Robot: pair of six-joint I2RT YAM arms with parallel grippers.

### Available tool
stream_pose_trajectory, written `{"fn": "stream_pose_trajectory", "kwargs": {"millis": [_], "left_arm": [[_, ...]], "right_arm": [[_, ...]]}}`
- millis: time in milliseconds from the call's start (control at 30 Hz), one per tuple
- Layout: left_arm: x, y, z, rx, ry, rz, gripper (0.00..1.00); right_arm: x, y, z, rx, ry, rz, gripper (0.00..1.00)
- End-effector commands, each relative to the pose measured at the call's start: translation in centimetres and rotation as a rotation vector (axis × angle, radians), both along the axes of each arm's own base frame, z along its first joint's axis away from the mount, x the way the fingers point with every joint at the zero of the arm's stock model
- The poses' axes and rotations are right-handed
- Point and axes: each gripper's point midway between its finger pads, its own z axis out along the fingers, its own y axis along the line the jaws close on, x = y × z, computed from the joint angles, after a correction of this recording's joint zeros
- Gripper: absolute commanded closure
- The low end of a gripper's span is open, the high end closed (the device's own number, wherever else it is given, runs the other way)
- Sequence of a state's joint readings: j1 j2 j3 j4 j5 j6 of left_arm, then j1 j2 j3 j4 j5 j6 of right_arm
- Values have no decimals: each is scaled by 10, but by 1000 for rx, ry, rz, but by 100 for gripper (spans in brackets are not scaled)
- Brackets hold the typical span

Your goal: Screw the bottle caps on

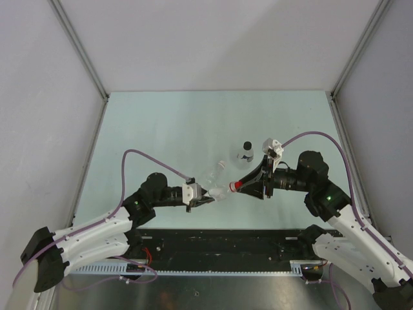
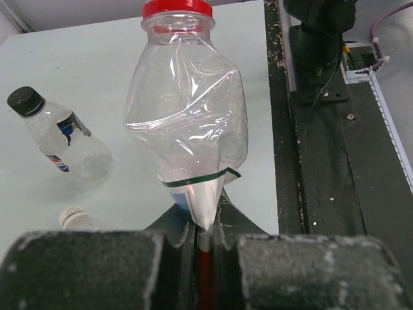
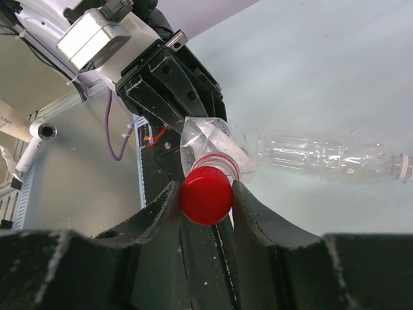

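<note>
My left gripper (image 1: 208,196) (image 2: 203,223) is shut on the flattened base of a crumpled clear bottle (image 1: 221,191) (image 2: 187,110) and holds it on its side above the table, neck toward the right arm. A red cap (image 1: 238,186) (image 3: 206,194) sits on its neck, also seen in the left wrist view (image 2: 177,8). My right gripper (image 1: 241,185) (image 3: 208,195) is shut on the red cap, a finger on either side. A labelled bottle (image 1: 244,154) (image 2: 71,145) with a black cap (image 2: 26,101) stands behind. A third clear bottle (image 1: 216,172) (image 3: 322,155) with a white cap (image 3: 406,169) lies on the table.
The pale green table (image 1: 168,129) is walled on the left, right and back. A black strip with cable rails (image 1: 219,242) runs along the near edge, under both arms. The two other bottles lie just beyond the grippers.
</note>
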State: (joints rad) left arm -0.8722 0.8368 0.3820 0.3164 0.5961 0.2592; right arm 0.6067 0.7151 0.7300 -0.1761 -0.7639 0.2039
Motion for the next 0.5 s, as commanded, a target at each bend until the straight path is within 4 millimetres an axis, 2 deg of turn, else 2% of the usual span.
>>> {"fn": "stream_pose_trajectory", "kwargs": {"millis": [0,300,467], "left_arm": [[-4,-7,34,-73,-35,-49,100],[-14,-7,41,-92,-9,-86,100],[-13,-8,45,-98,-5,-85,100]], "right_arm": [[6,1,18,19,-63,-19,96],[12,2,12,2,-57,-40,97],[8,5,10,1,-37,-11,96]]}}
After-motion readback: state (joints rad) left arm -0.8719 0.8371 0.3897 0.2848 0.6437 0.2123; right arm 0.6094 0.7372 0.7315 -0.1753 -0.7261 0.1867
